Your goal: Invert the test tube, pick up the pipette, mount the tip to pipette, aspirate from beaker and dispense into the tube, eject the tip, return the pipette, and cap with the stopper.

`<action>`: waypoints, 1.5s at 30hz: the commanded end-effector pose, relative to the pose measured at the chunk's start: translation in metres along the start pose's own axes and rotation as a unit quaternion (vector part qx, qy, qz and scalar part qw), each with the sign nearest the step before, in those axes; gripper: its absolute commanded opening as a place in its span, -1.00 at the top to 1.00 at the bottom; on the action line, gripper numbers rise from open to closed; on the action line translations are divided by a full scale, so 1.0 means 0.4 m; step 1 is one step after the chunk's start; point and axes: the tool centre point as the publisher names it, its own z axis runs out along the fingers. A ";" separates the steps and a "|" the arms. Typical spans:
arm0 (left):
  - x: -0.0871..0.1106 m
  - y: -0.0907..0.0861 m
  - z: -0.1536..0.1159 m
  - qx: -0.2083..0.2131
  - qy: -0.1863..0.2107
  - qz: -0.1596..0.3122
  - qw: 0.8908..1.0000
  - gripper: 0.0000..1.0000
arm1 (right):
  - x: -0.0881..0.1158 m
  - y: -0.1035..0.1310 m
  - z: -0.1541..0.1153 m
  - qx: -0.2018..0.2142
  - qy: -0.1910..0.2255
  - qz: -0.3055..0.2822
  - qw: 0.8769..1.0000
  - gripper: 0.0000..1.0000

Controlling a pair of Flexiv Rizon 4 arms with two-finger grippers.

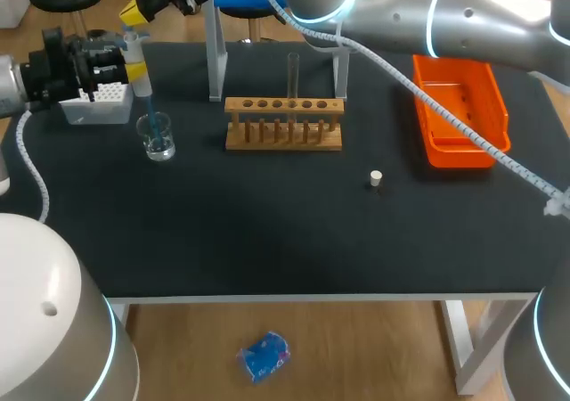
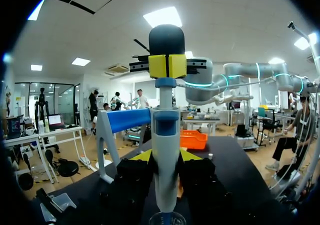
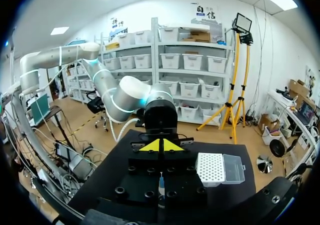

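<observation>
My left gripper (image 1: 123,66) is shut on the white pipette (image 1: 138,62) and holds it upright. The pipette's tip dips into the small glass beaker (image 1: 158,139) of bluish liquid. In the left wrist view the pipette (image 2: 166,135) stands between the yellow fingertips (image 2: 137,156), with the beaker (image 2: 166,218) under it. My right gripper (image 1: 134,11) is shut and rests its yellow tips on the pipette's top button (image 2: 167,40). The test tube (image 1: 292,76) stands upright in the wooden rack (image 1: 283,125). The white stopper (image 1: 376,178) lies on the mat, right of the rack.
The white tip box (image 1: 100,98) sits behind the beaker, under my left wrist. A white pipette stand (image 1: 214,53) rises behind the rack. An orange tray (image 1: 459,107) lies at the right. My right arm (image 1: 427,18) spans the back of the table.
</observation>
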 end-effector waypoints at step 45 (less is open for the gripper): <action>-0.004 -0.006 -0.001 0.001 0.001 0.000 1.000 1.00 | 0.007 -0.045 0.021 0.000 0.015 0.019 1.000 1.00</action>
